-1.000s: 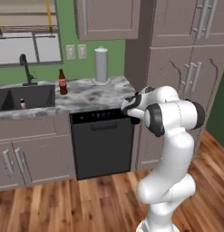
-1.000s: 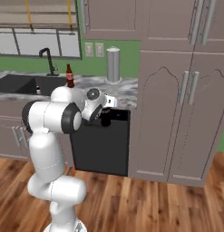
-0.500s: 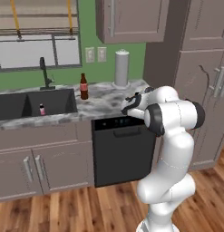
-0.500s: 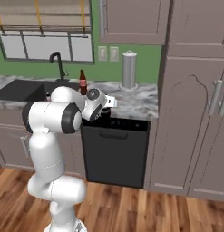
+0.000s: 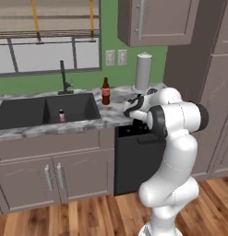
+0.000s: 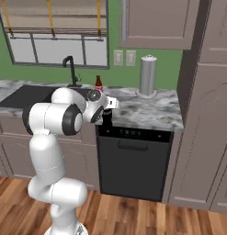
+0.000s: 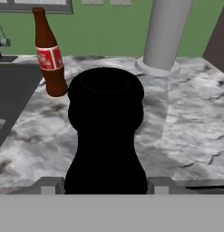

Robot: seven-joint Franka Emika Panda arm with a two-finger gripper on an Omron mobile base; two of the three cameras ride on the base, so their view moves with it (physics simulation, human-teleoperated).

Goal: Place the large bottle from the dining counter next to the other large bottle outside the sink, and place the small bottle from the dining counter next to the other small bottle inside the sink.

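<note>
My gripper [image 7: 105, 185] is shut on a large dark bottle [image 7: 105, 131], whose open neck rises in the middle of the hand view. The gripper [image 5: 129, 107] holds it at counter height, over the counter's front edge above the dishwasher, and the bottle [image 6: 107, 118] hangs just below the hand. Beyond it, a brown large bottle with a red label [image 7: 48, 54] stands upright on the marble beside the sink [image 5: 23, 120]. A small bottle [image 5: 62, 115] stands inside the sink's right basin.
A paper towel roll [image 5: 143, 71] stands at the back of the marble counter [image 6: 151, 112], right of the brown bottle [image 6: 98, 84]. A black faucet [image 5: 64, 78] rises behind the sink. The dishwasher [image 6: 133, 160] sits under the counter, with tall cabinets to the right.
The base has driven, so both base views shifted and the sink and brown bottle now stand nearer. The arm keeps its pose and the gripper stays shut on the dark bottle.
</note>
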